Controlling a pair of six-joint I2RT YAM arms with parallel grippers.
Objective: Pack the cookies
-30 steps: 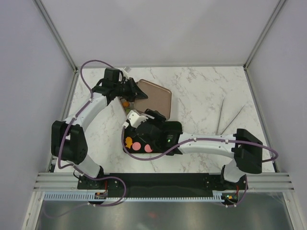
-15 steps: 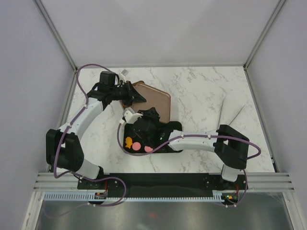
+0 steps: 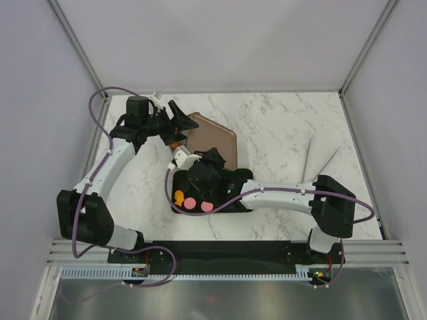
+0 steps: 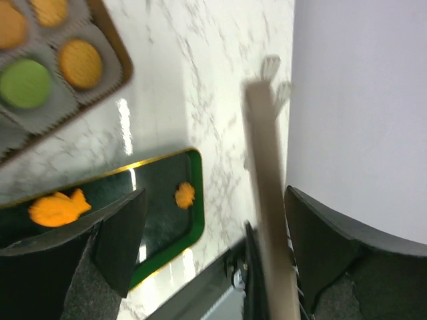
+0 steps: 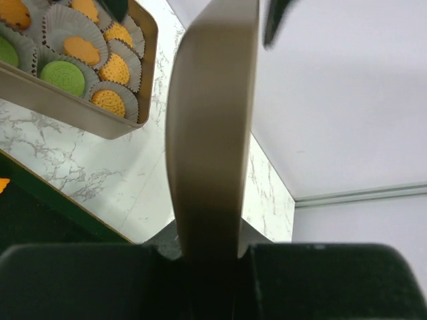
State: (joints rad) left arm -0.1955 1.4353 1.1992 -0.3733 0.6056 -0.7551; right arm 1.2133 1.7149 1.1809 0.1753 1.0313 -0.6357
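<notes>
While the left fingers [image 4: 121, 235] stand apart, the right fingers [image 5: 80, 280] are clamped on the brown lid [image 5: 212, 133].

Right wrist view: the lid [image 5: 212, 133], seen edge-on, is cut off by the upper border. Its lower end disappears between the closed fingers of the right gripper [image 5: 212, 257], and it screens whatever lies behind it. The tin [image 5: 67, 107] runs out of frame at left and top, so its cookies [image 5: 63, 77] cannot be counted. Two dark shapes at the top border are too blurred to identify. Left wrist view: the lid's edge is blurred, the tin is cropped at left and top, and a finger [image 4: 67, 267] hides part of the tray [image 4: 195, 220]. Overhead view: the lid covers much of the tin. The right arm [image 3: 280, 197] masks much of the tray, and the cookies there are too small for their outlines to be settled.
</notes>
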